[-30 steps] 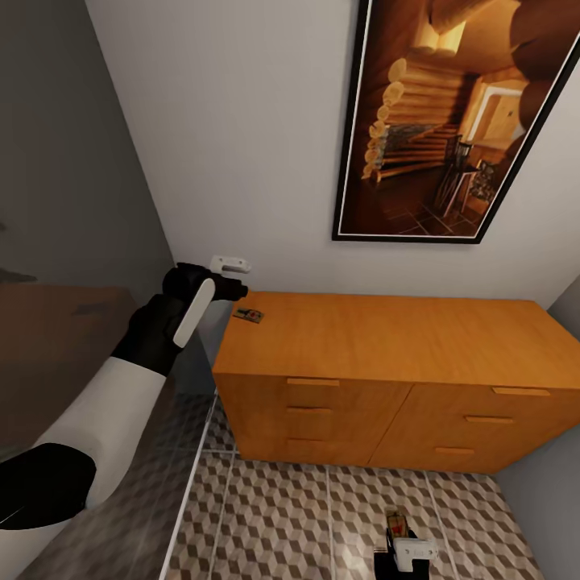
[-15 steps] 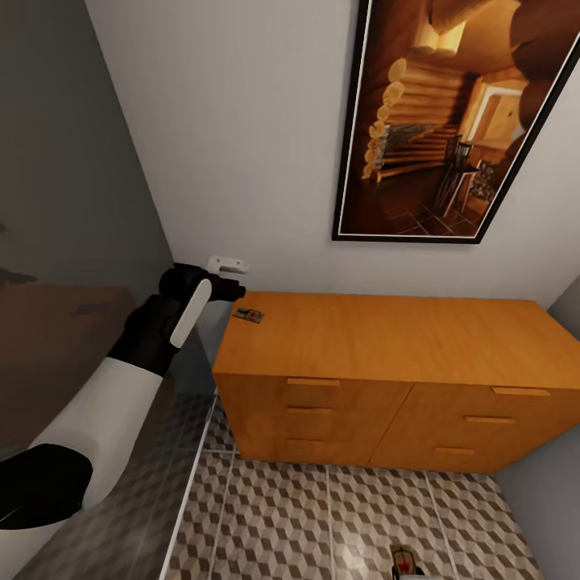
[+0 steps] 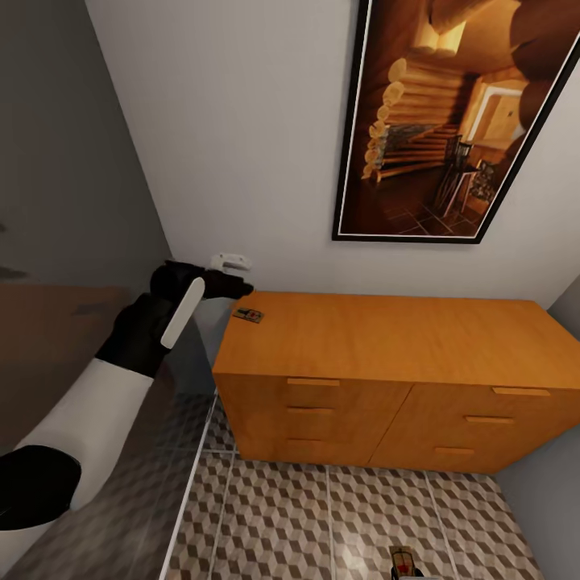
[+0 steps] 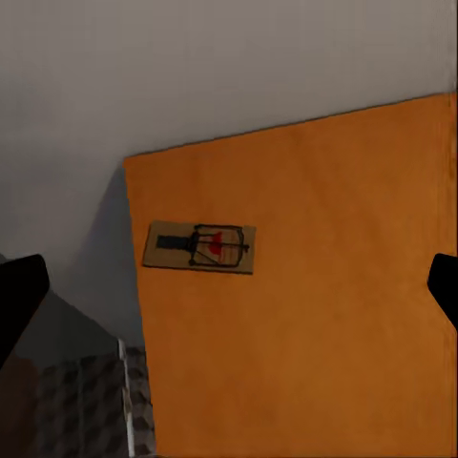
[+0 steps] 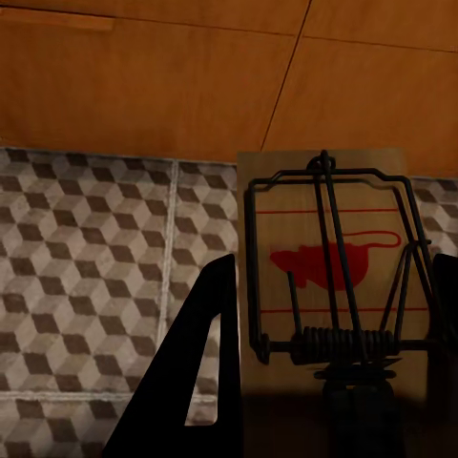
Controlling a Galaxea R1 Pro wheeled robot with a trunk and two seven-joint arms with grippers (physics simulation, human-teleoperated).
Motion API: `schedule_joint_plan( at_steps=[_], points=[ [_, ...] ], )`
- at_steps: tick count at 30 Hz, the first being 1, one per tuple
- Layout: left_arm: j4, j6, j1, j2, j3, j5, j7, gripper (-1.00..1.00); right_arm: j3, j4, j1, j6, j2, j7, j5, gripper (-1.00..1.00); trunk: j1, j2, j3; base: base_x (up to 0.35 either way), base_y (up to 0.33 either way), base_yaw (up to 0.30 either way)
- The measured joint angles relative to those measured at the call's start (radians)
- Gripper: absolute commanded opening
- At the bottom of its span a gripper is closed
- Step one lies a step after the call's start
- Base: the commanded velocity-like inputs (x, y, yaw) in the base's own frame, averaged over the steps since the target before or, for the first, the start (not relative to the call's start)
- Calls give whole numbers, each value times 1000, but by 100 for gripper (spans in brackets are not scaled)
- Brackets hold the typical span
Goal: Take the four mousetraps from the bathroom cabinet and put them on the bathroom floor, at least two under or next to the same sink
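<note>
One mousetrap [image 3: 248, 315] [image 4: 200, 247] lies flat on the orange-brown cabinet [image 3: 387, 338] [image 4: 315, 334], near its rear left corner. My left gripper [image 3: 237, 275] [image 4: 229, 296] hovers open just above and to the left of it, its dark fingertips [image 4: 19, 298] spread wide on either side. A second mousetrap [image 3: 404, 561] [image 5: 324, 277] is low over the bathroom floor [image 3: 306, 515] [image 5: 86, 267] in front of the cabinet, with my right gripper [image 5: 329, 382] shut on it. The sink is out of view.
A large framed picture [image 3: 451, 121] hangs on the white wall above the cabinet. A grey wall [image 3: 64, 201] closes the left side beside my left arm. A pale strip [image 3: 193, 483] runs along the floor tiles at the left.
My right gripper has sunk with its mousetrap to the bottom edge of the head view. The left gripper has barely moved, still over the cabinet corner.
</note>
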Motion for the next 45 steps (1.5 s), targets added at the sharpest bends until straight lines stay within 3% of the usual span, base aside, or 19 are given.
schedule_joint_plan(
  at_steps=[5,10,14,23,34,40,45],
  points=[
    [-32,1,0,15,-87,1,-9,100,0,0,0,0,0,0,0,-100,0,0,0,0,0,0],
    [-66,2,0,29,-190,7,-63,100,0,0,0,0,0,0,0,-100,0,0,0,0,0,0],
    [-73,2,0,34,-224,9,-96,100,0,0,0,0,0,0,0,-100,0,0,0,0,0,0],
    [-76,3,0,54,-242,11,-124,100,0,0,0,0,0,0,0,-100,0,0,0,0,0,0],
    [-78,3,-1,125,-263,10,-335,100,0,0,0,0,0,0,0,-100,0,0,0,0,0,0],
    [-78,2,-1,147,-263,9,-440,100,0,0,0,0,0,0,0,-100,0,0,0,0,0,0],
    [-78,1,-1,155,-263,7,-489,100,0,0,0,0,0,0,0,-100,0,0,0,0,0,0]
  ],
)
